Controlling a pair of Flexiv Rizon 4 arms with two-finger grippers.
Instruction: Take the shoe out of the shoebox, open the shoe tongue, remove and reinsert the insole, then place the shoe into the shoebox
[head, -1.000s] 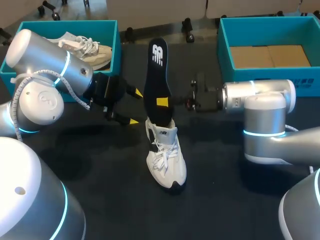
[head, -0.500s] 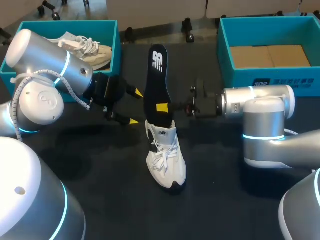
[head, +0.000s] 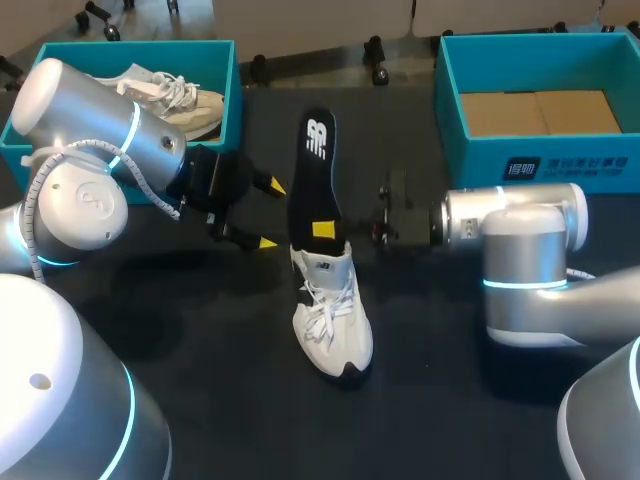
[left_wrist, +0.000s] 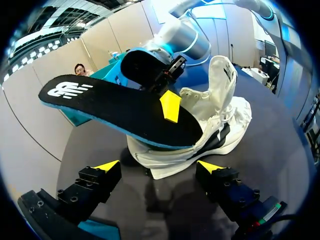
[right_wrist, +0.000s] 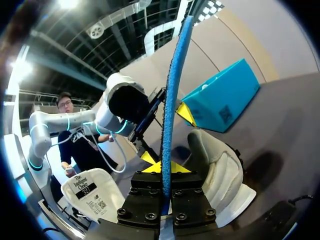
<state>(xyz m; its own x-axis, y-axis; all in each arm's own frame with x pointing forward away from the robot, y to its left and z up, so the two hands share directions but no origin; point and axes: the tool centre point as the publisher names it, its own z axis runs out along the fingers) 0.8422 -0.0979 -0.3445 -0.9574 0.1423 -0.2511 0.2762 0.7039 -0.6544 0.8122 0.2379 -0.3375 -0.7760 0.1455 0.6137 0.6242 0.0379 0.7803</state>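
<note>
Head view, shoe (head: 331, 318): out of its box, stood on the table at frame centre, tongue raised.
Insole (head: 314, 165): held slanting, lower end in the shoe mouth, pinched by the right gripper (head: 323, 205).
Left gripper (head: 268, 213): spread, empty, just left of the insole.
Shoebox (head: 480, 155): upper right, shoe not yet returned.
Progress: judged about midway (removal or reinsertion cannot be told); boxing remains.

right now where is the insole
In the head view the insole slants over mid-table, its lower end at the opening of the white shoe, gripped by the right tool, with the open left tool to its left.
</note>
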